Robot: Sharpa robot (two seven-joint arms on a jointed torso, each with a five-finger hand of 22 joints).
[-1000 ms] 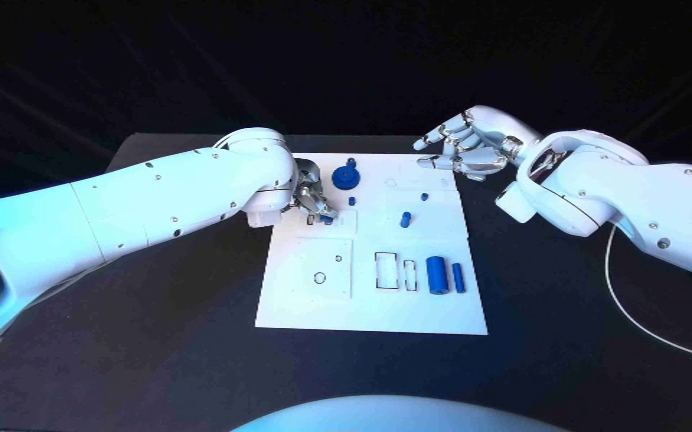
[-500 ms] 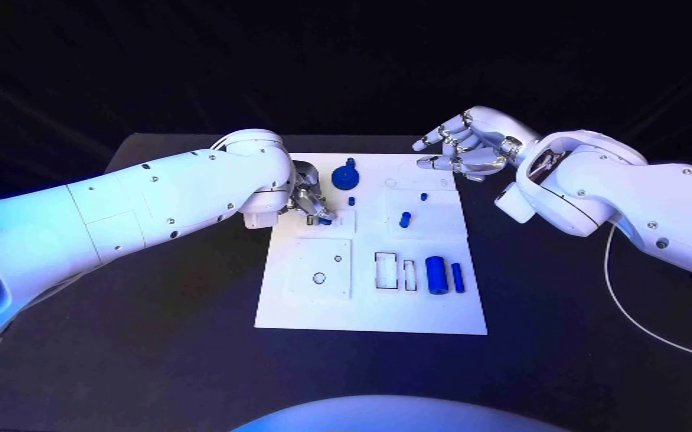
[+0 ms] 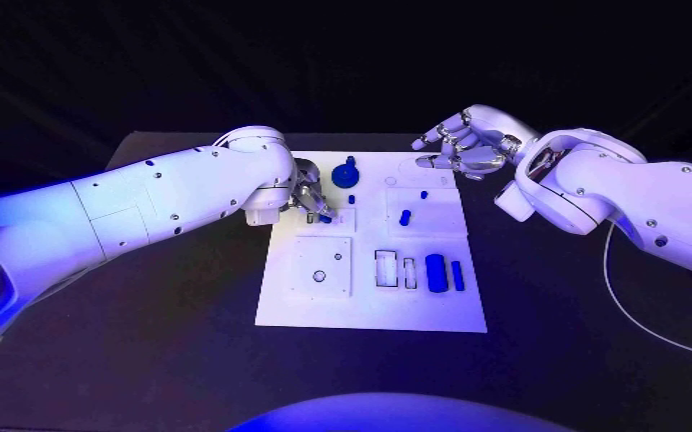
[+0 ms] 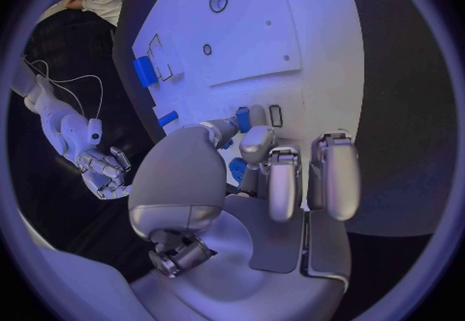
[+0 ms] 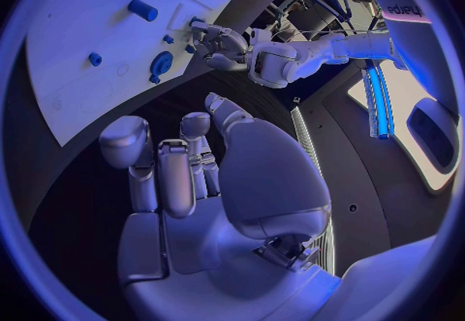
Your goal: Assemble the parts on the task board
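The white rectangular task board (image 3: 369, 297) lies in the middle of the black table (image 3: 159, 352). On its far edge stands a blue knob-shaped part (image 3: 346, 174), with a small blue peg (image 3: 424, 194) to its right and a short blue cylinder (image 3: 405, 218) nearer the middle. Toward the board's right side, two blue bars (image 3: 444, 274) lie side by side, just right of a rectangular slot (image 3: 385, 268). The left hand (image 3: 309, 202) sits at the board's far left edge; the right hand (image 3: 459, 152) is by its far right corner.

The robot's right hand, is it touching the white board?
Apart. In the right wrist view the right hand hangs with dark table showing between its fingertips and the task board edge.
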